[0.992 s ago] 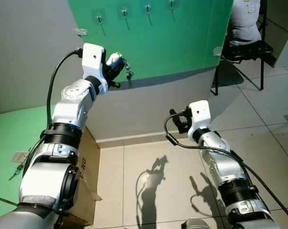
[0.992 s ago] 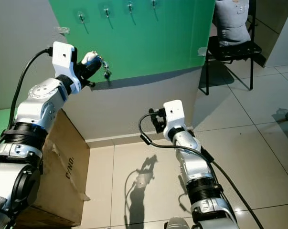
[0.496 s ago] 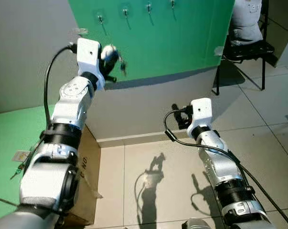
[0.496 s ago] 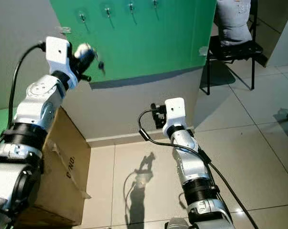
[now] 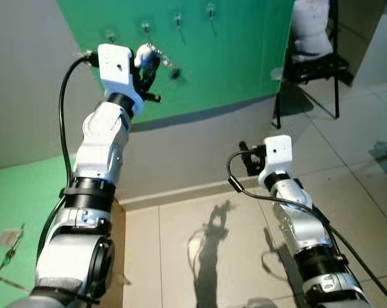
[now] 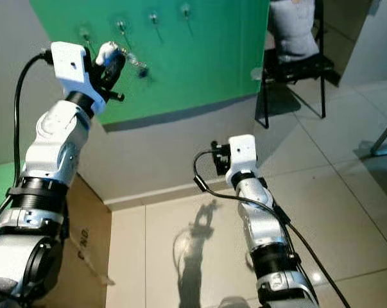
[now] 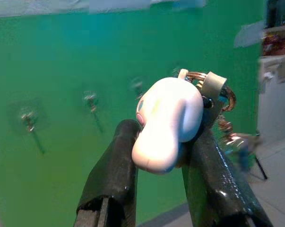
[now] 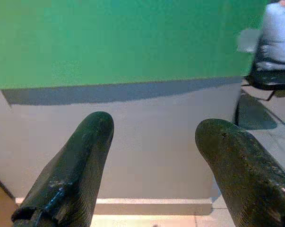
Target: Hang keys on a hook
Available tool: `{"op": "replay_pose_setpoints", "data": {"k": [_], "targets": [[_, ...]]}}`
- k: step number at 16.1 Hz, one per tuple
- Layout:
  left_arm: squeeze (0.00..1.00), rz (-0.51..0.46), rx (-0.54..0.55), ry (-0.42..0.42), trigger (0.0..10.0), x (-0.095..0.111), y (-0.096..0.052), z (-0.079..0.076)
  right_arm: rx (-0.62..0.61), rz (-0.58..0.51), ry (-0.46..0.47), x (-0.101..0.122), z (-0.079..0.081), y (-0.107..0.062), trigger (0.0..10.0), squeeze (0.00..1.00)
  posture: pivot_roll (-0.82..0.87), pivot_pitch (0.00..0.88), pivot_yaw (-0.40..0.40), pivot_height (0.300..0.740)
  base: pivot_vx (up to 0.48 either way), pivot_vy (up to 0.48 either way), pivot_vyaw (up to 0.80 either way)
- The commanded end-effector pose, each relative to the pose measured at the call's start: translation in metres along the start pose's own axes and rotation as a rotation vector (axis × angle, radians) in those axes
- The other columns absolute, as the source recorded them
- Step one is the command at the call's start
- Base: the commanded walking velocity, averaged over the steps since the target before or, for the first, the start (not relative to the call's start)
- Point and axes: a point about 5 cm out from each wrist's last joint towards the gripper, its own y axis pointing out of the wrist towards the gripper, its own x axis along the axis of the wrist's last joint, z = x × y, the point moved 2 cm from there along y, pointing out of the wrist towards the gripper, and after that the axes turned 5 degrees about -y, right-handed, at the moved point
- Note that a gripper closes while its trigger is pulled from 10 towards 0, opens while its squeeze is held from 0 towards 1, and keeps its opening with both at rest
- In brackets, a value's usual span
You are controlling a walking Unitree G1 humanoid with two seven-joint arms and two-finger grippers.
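Green board [image 5: 244,58], matte, flat, taped to a grey wall; landmark. Row of small metal hooks [image 5: 178,19] along its upper part. Left gripper [image 5: 147,63] raised before the board, below the hooks, black fingers [image 7: 109,179] clamped on a smooth white rounded fob of the keys [image 7: 168,123]; brass ring and blurred keys dangling from it. Right gripper [image 8: 151,165] low, beneath the board, facing the wall, fingers spread wide, holding nothing. Cardboard box [image 6: 84,244] under the board, printing unreadable

Bright uneven light, arm shadows on floor [image 5: 212,244], keys [image 5: 171,67] motion-blurred
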Motion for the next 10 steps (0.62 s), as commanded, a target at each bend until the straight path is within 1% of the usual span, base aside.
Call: {"op": "replay_pose_setpoints", "data": {"k": [1, 2, 3, 4, 6, 8, 9, 10], "targets": [[0.0, 0.006, 0.05, -0.003, 0.0, -0.006, -0.008, 0.013, 0.029, -0.028, 0.001, 0.008, 0.008, 0.004, 10.0, 0.0, -0.23, 0.0, 0.159, 0.74, 0.45, 0.0, 0.0], [0.0, 0.011, 0.065, -0.018, 0.0, -0.013, -0.014, 0.014, 0.034, -0.027, -0.003, 0.006, 0.008, 0.003, 10.0, 0.0, -0.23, 0.0, 0.158, 0.74, 0.45, 0.0, 0.0], [0.0, 0.031, 0.081, -0.012, 0.0, -0.02, -0.019, 0.015, 0.037, -0.023, -0.005, 0.005, 0.007, 0.003, 10.0, 0.0, -0.23, 0.0, 0.155, 0.74, 0.446, 0.0, 0.0], [0.0, 0.036, 0.083, -0.012, 0.0, -0.024, -0.023, 0.015, 0.039, -0.019, -0.006, 0.004, 0.007, 0.003, 10.0, 0.0, -0.23, 0.0, 0.153, 0.74, 0.446, 0.0, 0.0], [0.0, 0.024, 0.059, 0.004, 0.0, -0.022, -0.025, 0.01, 0.046, -0.014, -0.008, 0.002, 0.008, 0.003, 10.0, 0.0, -0.22, 0.0, 0.149, 0.74, 0.446, 0.0, 0.0], [0.0, 0.023, 0.049, 0.009, 0.0, -0.021, -0.026, 0.008, 0.052, -0.013, -0.007, 0.002, 0.009, 0.004, 10.0, 0.0, -0.22, 0.0, 0.148, 0.74, 0.45, 0.0, 0.0], [0.0, 0.055, 0.041, 0.036, 0.0, -0.027, -0.028, 0.01, 0.06, -0.015, -0.002, 0.003, 0.011, 0.005, 10.0, 0.0, -0.22, 0.0, 0.148, 0.74, 0.45, 0.0, 0.0], [0.0, 0.062, 0.038, 0.035, 0.0, -0.029, -0.03, 0.01, 0.061, -0.015, -0.002, 0.003, 0.011, 0.005, 10.0, 0.0, -0.22, 0.0, 0.148, 0.74, 0.45, 0.0, 0.0]]}}
